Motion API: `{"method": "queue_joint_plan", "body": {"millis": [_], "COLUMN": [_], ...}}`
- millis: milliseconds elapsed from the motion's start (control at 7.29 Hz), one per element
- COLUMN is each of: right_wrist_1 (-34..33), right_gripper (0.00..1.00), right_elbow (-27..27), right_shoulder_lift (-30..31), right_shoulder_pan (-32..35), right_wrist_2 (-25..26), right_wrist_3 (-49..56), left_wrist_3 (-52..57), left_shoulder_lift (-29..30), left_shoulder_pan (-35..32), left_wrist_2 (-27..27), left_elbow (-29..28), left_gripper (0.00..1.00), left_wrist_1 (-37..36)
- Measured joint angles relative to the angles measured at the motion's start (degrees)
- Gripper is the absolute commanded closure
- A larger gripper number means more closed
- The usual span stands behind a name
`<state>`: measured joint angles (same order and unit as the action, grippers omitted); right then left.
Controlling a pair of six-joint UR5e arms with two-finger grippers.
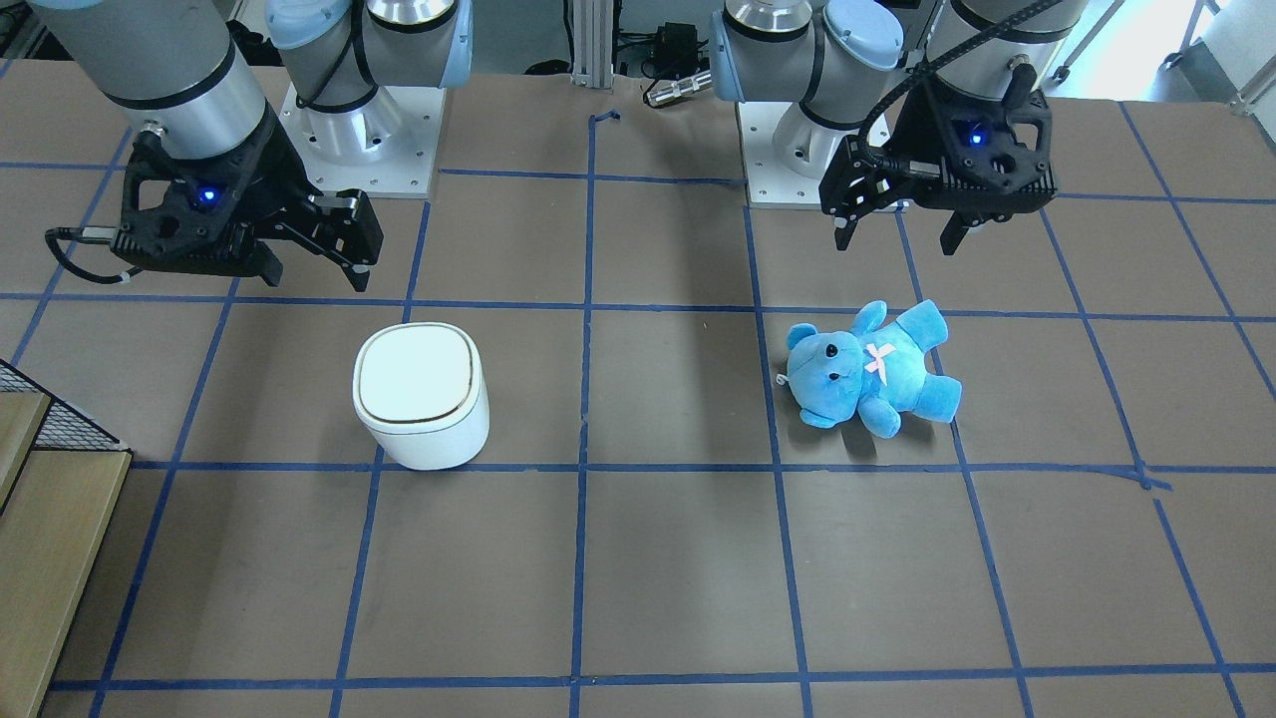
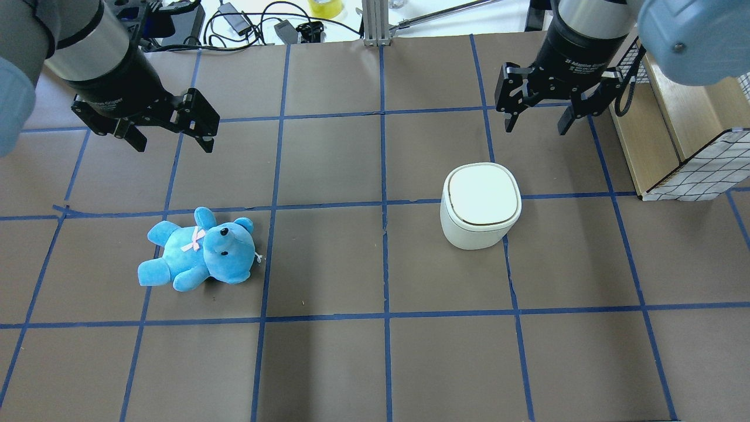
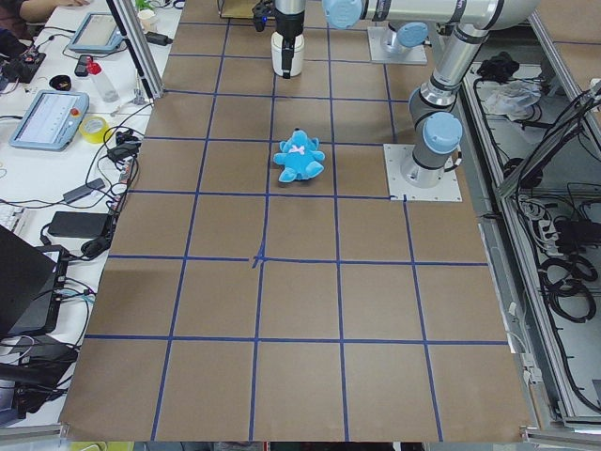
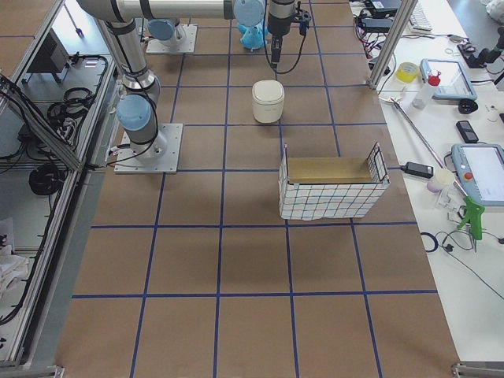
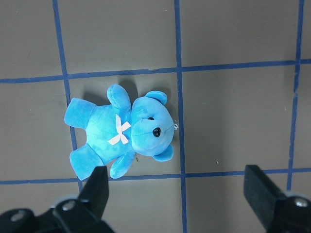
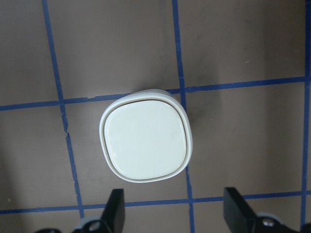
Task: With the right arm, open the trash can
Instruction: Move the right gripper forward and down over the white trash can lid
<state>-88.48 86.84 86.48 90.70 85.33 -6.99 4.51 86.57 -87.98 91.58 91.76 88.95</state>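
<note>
Well, nothing has really begun on the job itself, as far as I can see. The trash can (image 2: 480,205) stands upright on the brown bench (image 2: 351,264), on the robot's right side and straddling one of the blue tape lines. Its flat lid (image 6: 146,141) lies down flush, with the thin gold line running unbroken round the rim. None of the beige inside shows, so I'd call it fully shut. The right arm (image 2: 586,35) hangs in the air close to the can without touching it. Its jaws are spread wide with nothing between them, and through its wrist camera the lid sits roughly centred just ahead of the two fingertips. That looks to me like a lined-up start and not a contact. The left arm (image 2: 88,53) is well away on the other side, also raised. Its jaws are likewise parted and empty, above a blue teddy bear (image 2: 199,258) lying on its back on the bench. So the whole task is left to do: the right arm has to come down to the can, find the lid's edge or whatever releases it, and get the lid up. I can't make out from where I stand which side carries the hinge, or whether there is a catch or push point on the lid.
</note>
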Motion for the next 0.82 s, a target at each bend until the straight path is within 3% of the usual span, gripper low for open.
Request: {"method": "queue_joint_plan", "body": {"millis": [275,824], "right_wrist_1": [-0.11,-3.72], "right_gripper": [1.00,1.00], "right_elbow": [0.00,1.73], "right_shoulder_lift": [-0.01,-1.51], "right_shoulder_pan": [0.06,3.03], "right_wrist_2": [-3.47,-4.07], "right_wrist_3": [-3.09,-5.09], "left_wrist_3": [-0.02,-0.02], "left_shoulder_lift": [-0.02,0.00], "left_shoulder_pan": [0.00,0.00], "left_wrist_2": [0.00,0.00], "left_elbow": [0.00,0.00], "left_gripper": [0.00,0.00], "left_wrist_1": [0.00,0.00]}}
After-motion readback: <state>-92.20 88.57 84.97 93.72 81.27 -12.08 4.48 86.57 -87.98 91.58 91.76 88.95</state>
